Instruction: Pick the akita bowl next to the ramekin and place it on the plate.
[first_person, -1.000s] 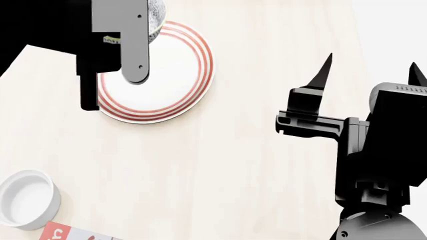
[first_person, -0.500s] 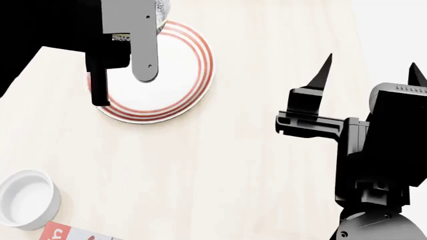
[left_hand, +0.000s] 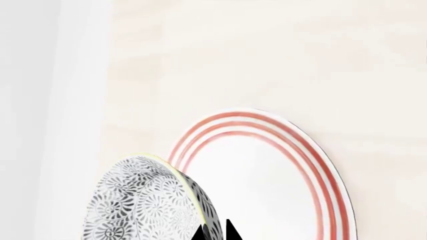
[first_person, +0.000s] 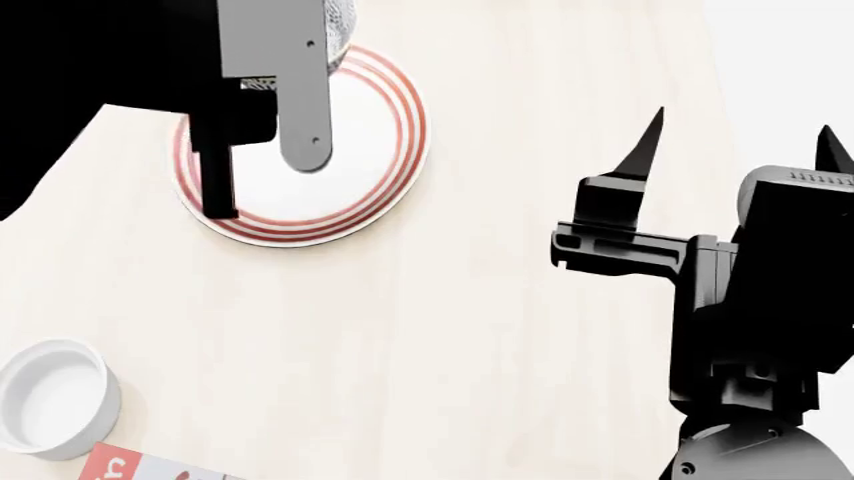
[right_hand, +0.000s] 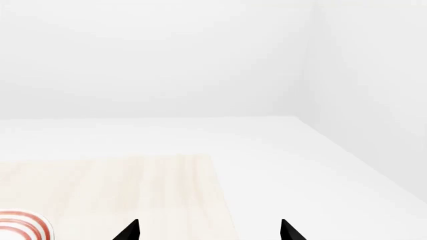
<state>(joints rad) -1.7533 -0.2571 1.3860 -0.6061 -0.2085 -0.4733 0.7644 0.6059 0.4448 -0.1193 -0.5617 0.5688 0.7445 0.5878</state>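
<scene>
Carry step, near its end; left pincer (left_hand: 215, 234) clamped on akita bowl (left_hand: 150, 200), held tilted above the plate (left_hand: 280, 175); right pincer (first_person: 738, 140) wide, idle, well apart; next, by judgement: centre, level, lower onto plate, release; ramekin (first_person: 51, 398) lies at the near tabletop (first_person: 507, 330) edge.

Left arm carries the bowl farther over the plate

The black left gripper (left_hand: 215, 231), clamped on the grey-patterned akita bowl (left_hand: 150, 200), has shifted rightward across the red-ringed white plate (first_person: 380, 150), uncovering its left rim.

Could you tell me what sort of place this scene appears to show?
Probably a simulated dining tabletop: a pale wooden table carrying a red-ringed plate, a white ramekin and a patterned bowl, amid bare white surroundings.
</scene>
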